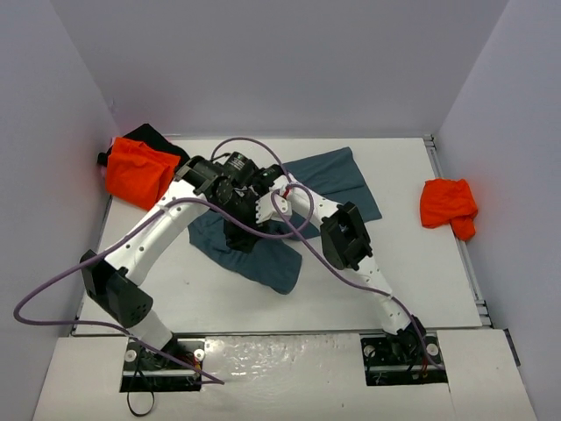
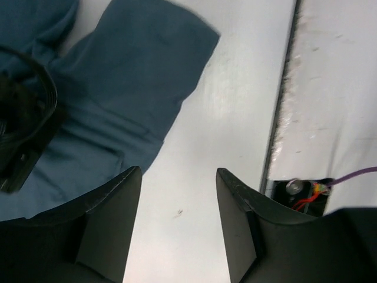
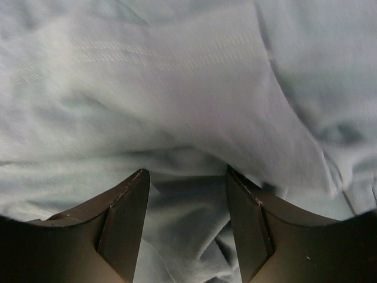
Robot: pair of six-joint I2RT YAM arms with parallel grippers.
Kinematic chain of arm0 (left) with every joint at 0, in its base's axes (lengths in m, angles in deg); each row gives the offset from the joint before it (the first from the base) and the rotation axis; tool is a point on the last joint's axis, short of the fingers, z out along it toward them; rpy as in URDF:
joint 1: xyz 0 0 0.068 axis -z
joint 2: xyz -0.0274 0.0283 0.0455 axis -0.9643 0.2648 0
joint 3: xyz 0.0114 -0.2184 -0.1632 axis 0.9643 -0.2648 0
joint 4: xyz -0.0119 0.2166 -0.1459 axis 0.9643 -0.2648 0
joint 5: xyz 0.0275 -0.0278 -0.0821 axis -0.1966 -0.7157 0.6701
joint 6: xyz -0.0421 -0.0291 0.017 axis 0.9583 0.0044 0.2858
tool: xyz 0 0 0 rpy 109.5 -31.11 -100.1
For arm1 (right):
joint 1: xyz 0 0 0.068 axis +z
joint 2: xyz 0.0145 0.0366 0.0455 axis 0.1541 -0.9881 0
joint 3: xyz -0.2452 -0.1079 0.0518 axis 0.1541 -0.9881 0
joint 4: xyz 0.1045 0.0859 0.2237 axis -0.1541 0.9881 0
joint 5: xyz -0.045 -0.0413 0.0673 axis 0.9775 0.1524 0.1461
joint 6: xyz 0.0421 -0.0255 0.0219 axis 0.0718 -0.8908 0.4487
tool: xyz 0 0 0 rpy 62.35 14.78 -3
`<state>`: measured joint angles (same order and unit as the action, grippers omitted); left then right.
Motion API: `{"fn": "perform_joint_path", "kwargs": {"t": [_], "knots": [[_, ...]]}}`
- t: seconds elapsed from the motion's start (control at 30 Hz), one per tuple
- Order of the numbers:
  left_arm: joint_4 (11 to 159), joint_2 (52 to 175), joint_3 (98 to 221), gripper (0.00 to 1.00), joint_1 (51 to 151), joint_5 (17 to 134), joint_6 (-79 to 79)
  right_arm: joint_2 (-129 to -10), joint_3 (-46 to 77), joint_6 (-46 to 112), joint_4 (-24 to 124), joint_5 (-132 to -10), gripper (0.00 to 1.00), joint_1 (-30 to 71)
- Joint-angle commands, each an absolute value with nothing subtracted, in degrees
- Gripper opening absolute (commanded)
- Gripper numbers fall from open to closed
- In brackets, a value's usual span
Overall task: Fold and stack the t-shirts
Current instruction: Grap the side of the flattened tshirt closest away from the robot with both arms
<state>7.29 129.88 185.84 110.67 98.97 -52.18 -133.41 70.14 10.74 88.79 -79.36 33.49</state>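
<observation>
A blue-grey t-shirt lies crumpled across the middle of the table, and it also shows in the left wrist view. Both arms meet above it. My left gripper is open and empty over bare table just past the shirt's lower edge. My right gripper is open, its jaws low over bunched folds of the blue-grey shirt, with cloth between them but not pinched. An orange t-shirt lies at the far left on a black garment. A second orange t-shirt lies at the right.
White walls close in the table on the left, back and right. The table's near edge strip and an arm base mount with a purple cable show in the left wrist view. Purple cables loop over the arms.
</observation>
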Motion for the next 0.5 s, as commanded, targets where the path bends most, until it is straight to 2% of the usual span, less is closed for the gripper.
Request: {"fn": "perform_joint_path", "kwargs": {"t": [0.0, 0.13, 0.23, 0.47], "knots": [[9.6, 119.84, 179.66, 0.5, 114.62, 80.39, -47.7, -123.9, 67.6, 9.33, 89.67, -73.39, 0.52, 26.83], [18.21, 119.43, 165.04, 0.46, 122.65, 64.33, -49.18, -117.95, 66.13, 9.54, 89.21, -73.56, 0.53, 19.99], [21.97, 121.15, 162.41, 0.41, 124.09, 64.75, -49.86, -114.06, 66.22, 10.27, 87.94, -74.48, 0.55, 15.72], [25.78, 126.64, 166.2, 0.4, 125.61, 63.98, -52.32, -107.96, 65.67, 10.15, 87.63, -73.45, 0.57, 12.19]]}}
